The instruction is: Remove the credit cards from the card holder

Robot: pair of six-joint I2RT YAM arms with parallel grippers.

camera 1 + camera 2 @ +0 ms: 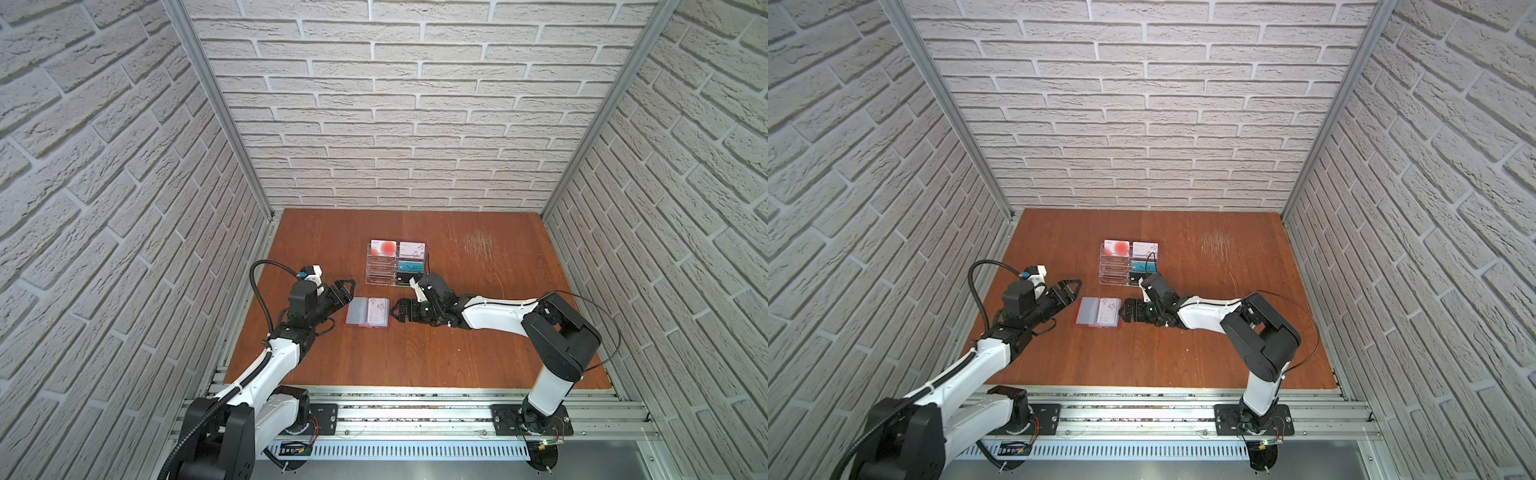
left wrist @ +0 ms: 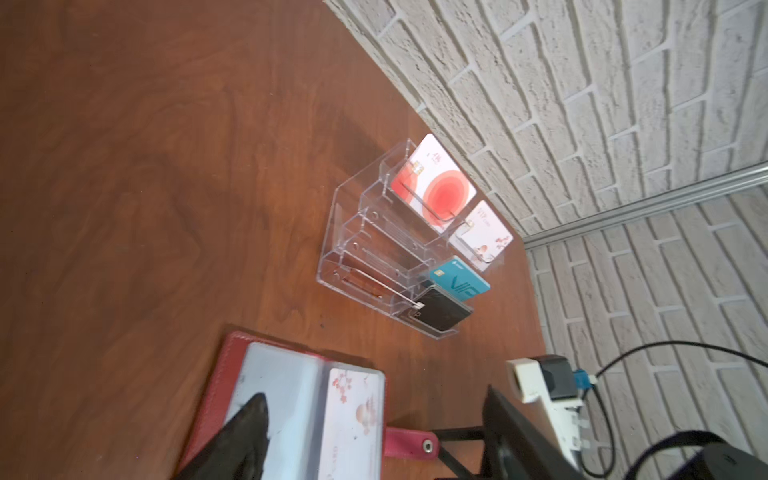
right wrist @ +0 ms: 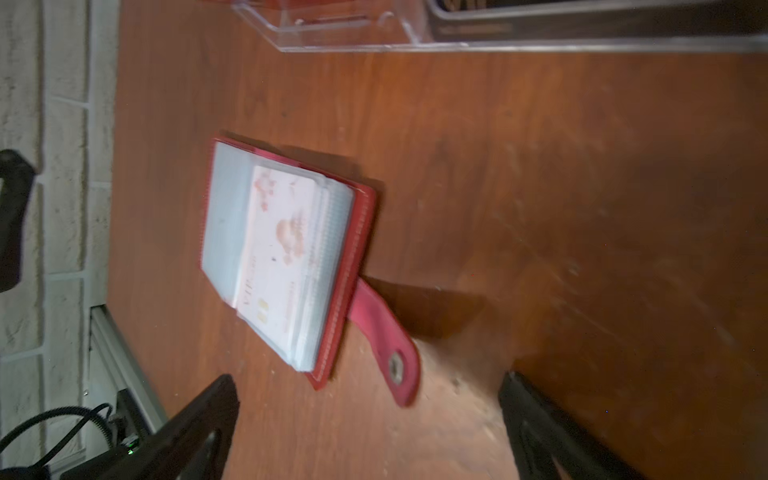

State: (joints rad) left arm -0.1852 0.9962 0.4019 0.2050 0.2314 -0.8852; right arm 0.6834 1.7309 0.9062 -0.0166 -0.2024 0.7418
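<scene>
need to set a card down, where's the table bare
Bare: the right side of the table beyond the right arm, the front strip by the rail, the back left corner. Crowded: the middle, with left hand and right hand flanking the card holder near the rack.

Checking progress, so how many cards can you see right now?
5. Four stand in the clear rack: red-circle card, white card, teal VIP card, black card. One sleeved card lies in the red card holder; more may hide in its sleeves.
</scene>
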